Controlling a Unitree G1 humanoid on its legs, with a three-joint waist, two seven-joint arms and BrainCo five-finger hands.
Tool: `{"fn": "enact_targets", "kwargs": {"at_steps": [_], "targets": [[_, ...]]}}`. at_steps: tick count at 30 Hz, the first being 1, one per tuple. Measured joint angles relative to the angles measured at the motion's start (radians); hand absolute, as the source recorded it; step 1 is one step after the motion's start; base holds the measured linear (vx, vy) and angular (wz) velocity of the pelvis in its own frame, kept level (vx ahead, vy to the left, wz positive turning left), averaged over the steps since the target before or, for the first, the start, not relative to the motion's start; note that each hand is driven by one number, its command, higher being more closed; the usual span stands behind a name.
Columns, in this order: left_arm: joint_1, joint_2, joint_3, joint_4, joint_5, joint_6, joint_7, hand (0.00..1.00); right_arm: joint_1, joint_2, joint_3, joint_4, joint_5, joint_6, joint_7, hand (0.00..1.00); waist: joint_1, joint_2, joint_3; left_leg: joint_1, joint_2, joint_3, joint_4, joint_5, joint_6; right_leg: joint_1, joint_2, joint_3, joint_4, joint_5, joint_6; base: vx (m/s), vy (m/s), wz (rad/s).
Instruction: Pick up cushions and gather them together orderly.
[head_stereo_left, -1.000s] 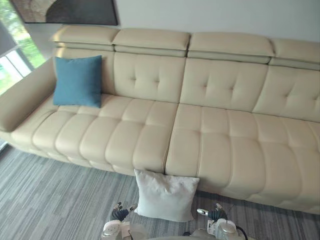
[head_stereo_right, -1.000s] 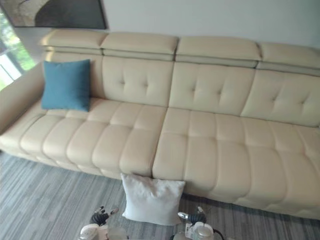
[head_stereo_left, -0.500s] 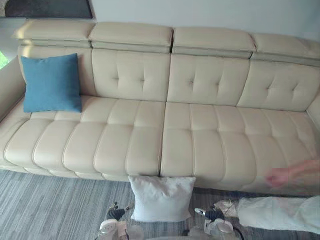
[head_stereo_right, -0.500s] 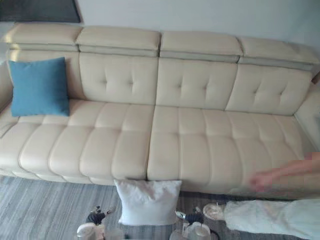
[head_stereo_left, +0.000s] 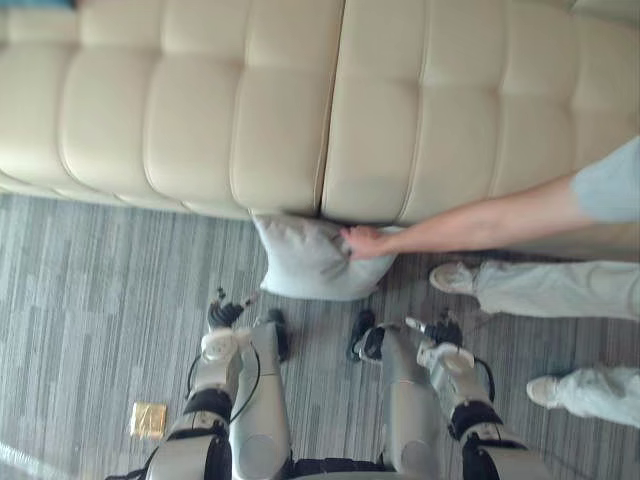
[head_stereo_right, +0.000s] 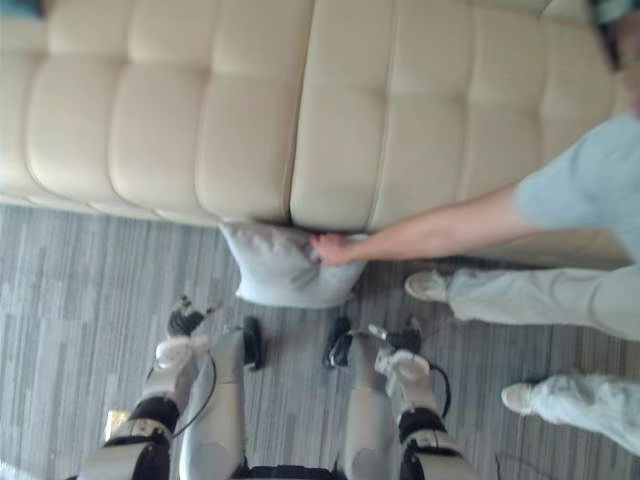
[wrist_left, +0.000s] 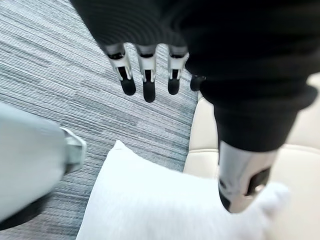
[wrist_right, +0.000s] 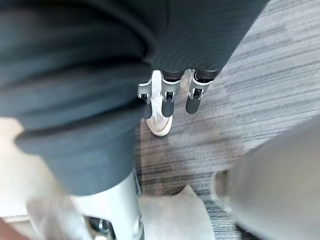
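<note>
The white cushion (head_stereo_left: 305, 262) is seen at the middle of the frame, standing on the grey striped carpet (head_stereo_left: 90, 290) and propped against the front of the cream sofa (head_stereo_left: 190, 110), just under the seam between two seat sections. It is held at its right edge by a person's hand (head_stereo_left: 362, 241), which reaches in from the right of the frame. That grip is judged to be the reason the cushion sits bunched and leaning instead of lying flat. The person's shoe (head_stereo_left: 450, 277) is set on the carpet just beside the cushion's right side. The left hand (head_stereo_left: 224, 312) is held low, near the cushion's lower left corner but apart from it. Its fingers (wrist_left: 149, 87) are straight and spread, with nothing between them and the thumb. The right hand (head_stereo_left: 435, 328) hangs to the lower right of the cushion. Its fingers (wrist_right: 167, 100) are likewise straight and empty, pointing at the carpet. No box or basket is to be made out, so the sofa seat is judged the likely gathering place. A small gold square (head_stereo_left: 148, 419) lies on the carpet at the lower left.
</note>
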Motion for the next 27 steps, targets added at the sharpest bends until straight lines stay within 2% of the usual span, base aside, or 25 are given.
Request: {"fn": "enact_targets", "kwargs": {"at_steps": [7, 12, 16, 20, 27], "targets": [[-0.144, -0.013, -0.015, -0.014, -0.004, 0.000, 0.019, 0.00, -0.172, 0.016, 0.001, -0.042, 0.006, -0.009, -0.033, 0.00, -0.004, -0.003, 0.023, -0.150, -0.007, -0.023, 0.038, 0.014, 0.001, -0.139, -0.008, -0.005, 0.044, 0.000, 0.000, -0.01, -0.019, 0.06], [-0.163, -0.039, -0.054, -0.033, -0.014, 0.000, 0.033, 0.00, -0.189, 0.052, 0.002, -0.076, 0.007, -0.010, -0.062, 0.00, -0.005, -0.003, 0.024, -0.179, -0.010, -0.025, 0.033, 0.021, 0.001, -0.168, -0.011, -0.008, 0.045, 0.001, -0.001, 0.00, -0.031, 0.03], [-0.169, -0.059, -0.096, -0.037, -0.014, -0.001, 0.045, 0.00, -0.183, 0.033, 0.010, -0.077, 0.006, -0.011, -0.066, 0.00, -0.009, -0.003, 0.024, -0.178, -0.019, -0.028, 0.009, 0.037, 0.000, -0.168, -0.016, -0.014, 0.033, 0.005, -0.006, -0.01, -0.048, 0.08], [-0.165, -0.073, -0.123, -0.039, -0.007, 0.000, 0.056, 0.00, -0.163, 0.040, 0.032, -0.077, 0.005, -0.012, -0.061, 0.00, -0.010, -0.003, 0.024, -0.153, -0.018, -0.029, -0.009, 0.047, -0.007, -0.147, -0.013, -0.019, 0.021, 0.011, -0.015, -0.02, -0.063, -0.01], [-0.083, -0.087, -0.161, -0.074, 0.005, -0.001, 0.059, 0.00, -0.050, 0.040, 0.053, -0.075, 0.004, -0.025, -0.049, 0.00, -0.012, -0.005, 0.020, 0.014, -0.018, -0.019, -0.107, 0.077, -0.008, 0.019, 0.000, -0.024, -0.083, 0.050, -0.019, -0.05, -0.030, -0.01]]}}
